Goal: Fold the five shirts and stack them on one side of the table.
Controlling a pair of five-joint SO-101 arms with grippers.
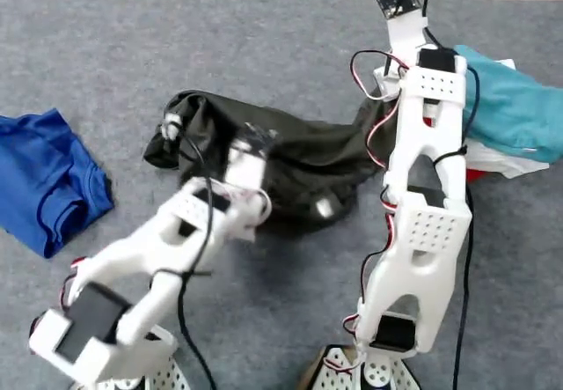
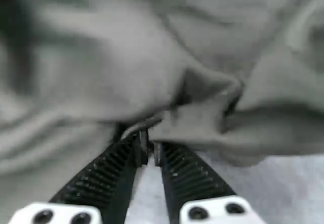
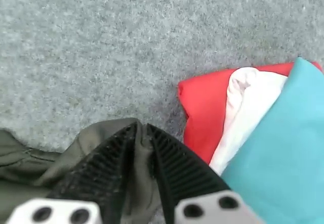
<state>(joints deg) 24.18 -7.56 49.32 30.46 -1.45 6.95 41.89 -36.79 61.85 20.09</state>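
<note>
Falls bright, even and diffuse from overhead in the high view, with no glare on the grey table (image 1: 290, 47). Leaves only soft, faint shadows beneath the arms and along the near edge of the dark shirt (image 1: 299, 157), whose deeper folds sink to near black. Smears with blur along the left arm (image 1: 176, 240); stays crisp on the right arm (image 1: 427, 187). Looks dimmer and flatter in the left wrist view: out of focus over most of the dark shirt, clearer toward the left gripper (image 2: 150, 147). Shows well lit in the right wrist view, table grain plain, with a narrow shadow beside the red shirt (image 3: 202, 107).
</note>
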